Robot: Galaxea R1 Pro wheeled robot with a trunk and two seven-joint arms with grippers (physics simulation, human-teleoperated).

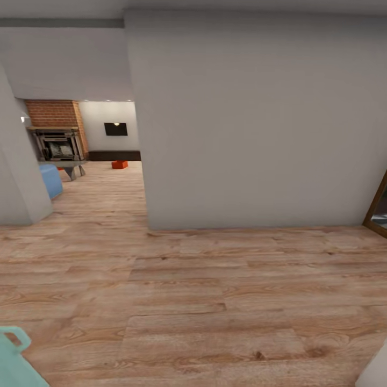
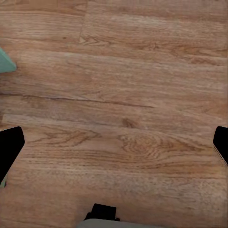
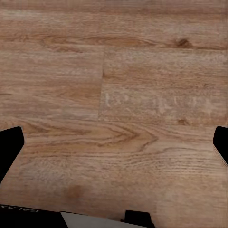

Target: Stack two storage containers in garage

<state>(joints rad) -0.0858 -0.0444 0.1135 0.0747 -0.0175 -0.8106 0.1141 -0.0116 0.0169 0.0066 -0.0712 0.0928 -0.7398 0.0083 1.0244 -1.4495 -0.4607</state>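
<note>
Plank flooring (image 1: 215, 301) of light wood covers the near half of the head view, running up to a broad pale wall (image 1: 258, 118) that blocks most of the scene ahead. At about 11 o'clock an opening leads through to the living room (image 1: 97, 145), where 1 orange-red storage container (image 1: 120, 164) sits on the far floor, well apart from the robot. Left of it stands a red brick fireplace (image 1: 56, 131), with a blue sofa (image 1: 51, 180) nearer the opening and a dark screen (image 1: 115, 129) on the back wall. A wood-framed door edge (image 1: 379, 207) shows at 3 o'clock.

The left wrist view looks straight down at wood grain, with the left gripper (image 2: 114, 147) spread wide, its dark fingers (image 2: 9, 147) at opposite picture edges and nothing between them. The right wrist view gives the same kind of sight: the right gripper (image 3: 114, 147) is also fully spread and empty over bare planks. Near that camera's housing, mirrored white lettering (image 3: 16, 210) appears to read GALAXEA.
</note>
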